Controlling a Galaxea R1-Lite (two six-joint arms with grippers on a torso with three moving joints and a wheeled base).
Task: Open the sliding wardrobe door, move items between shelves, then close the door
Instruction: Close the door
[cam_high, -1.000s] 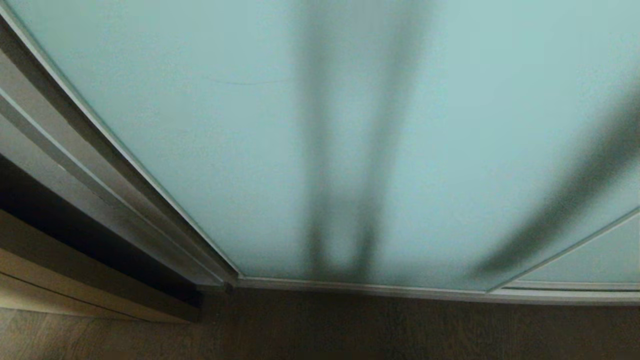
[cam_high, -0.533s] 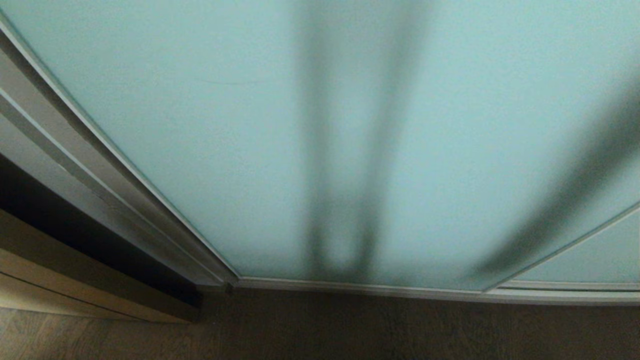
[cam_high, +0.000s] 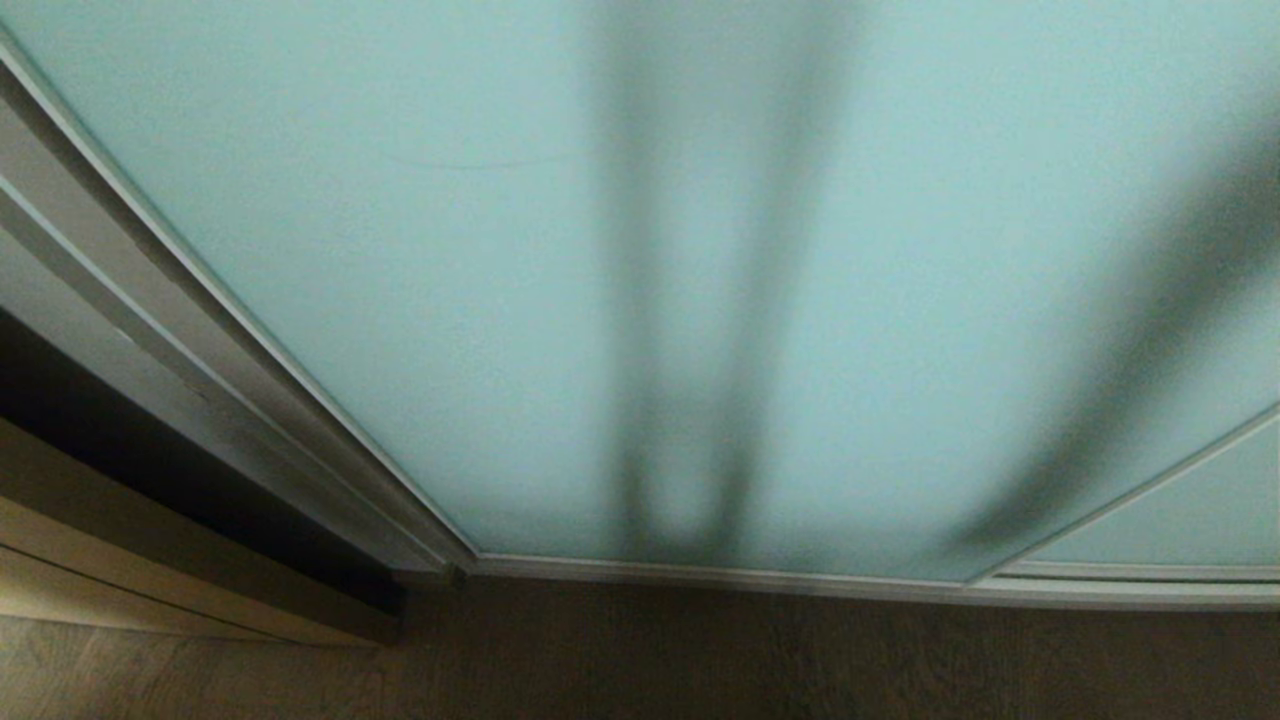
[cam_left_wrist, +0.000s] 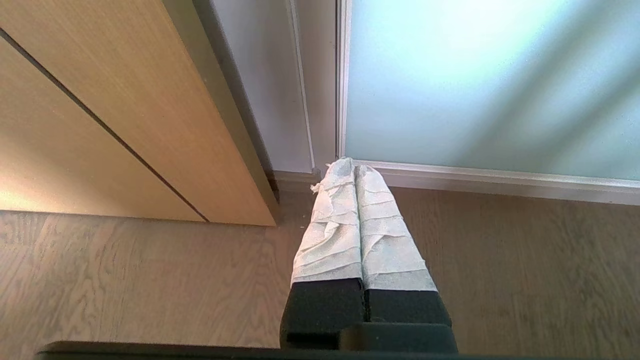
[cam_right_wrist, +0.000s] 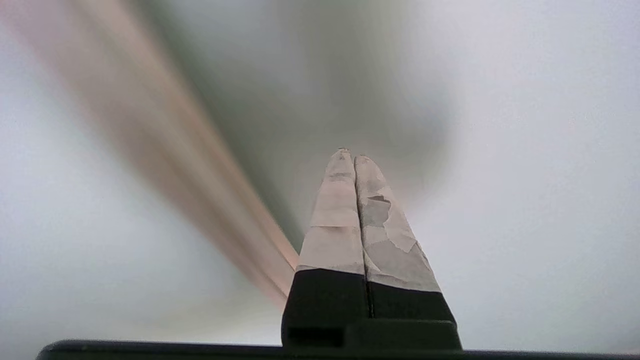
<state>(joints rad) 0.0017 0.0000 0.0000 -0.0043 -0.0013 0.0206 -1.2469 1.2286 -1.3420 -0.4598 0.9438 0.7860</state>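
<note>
The sliding wardrobe door (cam_high: 420, 300), filling most of the head view, is seen fully drawn across, so no shelves are exposed; the left gripper (cam_left_wrist: 349, 167) is parked clenched and empty near the door's lower corner, and the right gripper (cam_right_wrist: 350, 155), likewise clenched on nothing, is caught in blurred surroundings, presumably being brought toward the door.

sliding wardrobe door (cam_high: 400, 250) cropped, right wrist view smeared

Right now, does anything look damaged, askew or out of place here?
Only minor wear: the tape wrap on the shut right gripper is torn and peeling. The sliding wardrobe door looks intact and closed, and the left gripper is shut, empty.
</note>
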